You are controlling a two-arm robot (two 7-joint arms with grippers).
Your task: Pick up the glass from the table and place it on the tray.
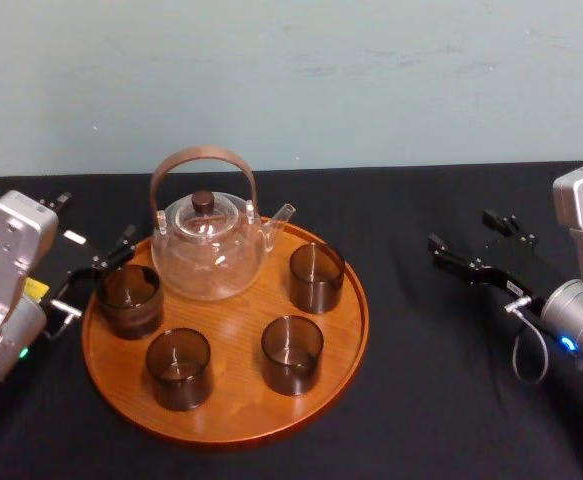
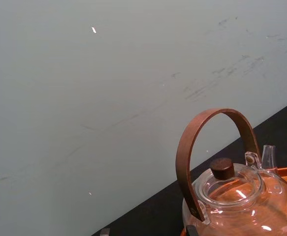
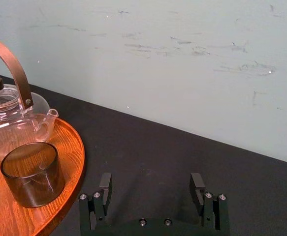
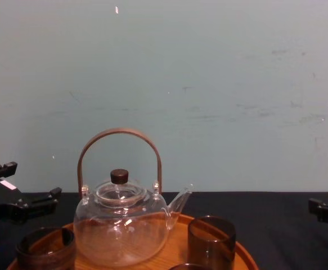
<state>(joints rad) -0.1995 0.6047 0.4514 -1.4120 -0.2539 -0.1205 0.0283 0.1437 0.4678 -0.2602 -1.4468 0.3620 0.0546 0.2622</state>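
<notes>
The left end effector point(image 1: 97, 280) is hovering at the left edge of the tray point(image 1: 241, 425). Its fingers are spread wide, gripping nothing. The glass point(image 1: 129, 300) is standing upright beside and below the right-hand finger, just inside the tray's rim, with its long axis vertical. Whether a finger is touching its wall cannot be told. Beyond it, farther from this end effector, the teapot point(image 1: 209, 250) and three other glasses point(image 1: 292, 352) are sitting on the same tray.

The right end effector point(image 3: 151, 182) is hanging over the bare black worktop point(image 1: 441, 400), well apart from the tray. Its fingers are spread too and it is holding nothing.

Since the glass is already resting on the tray, the placing looks finished. The left arm is the nearer one, so the next move is probably a pull-back away from the glass. It would need to go straight out along the open fingers, since a sideways swing could tip the glass.
</notes>
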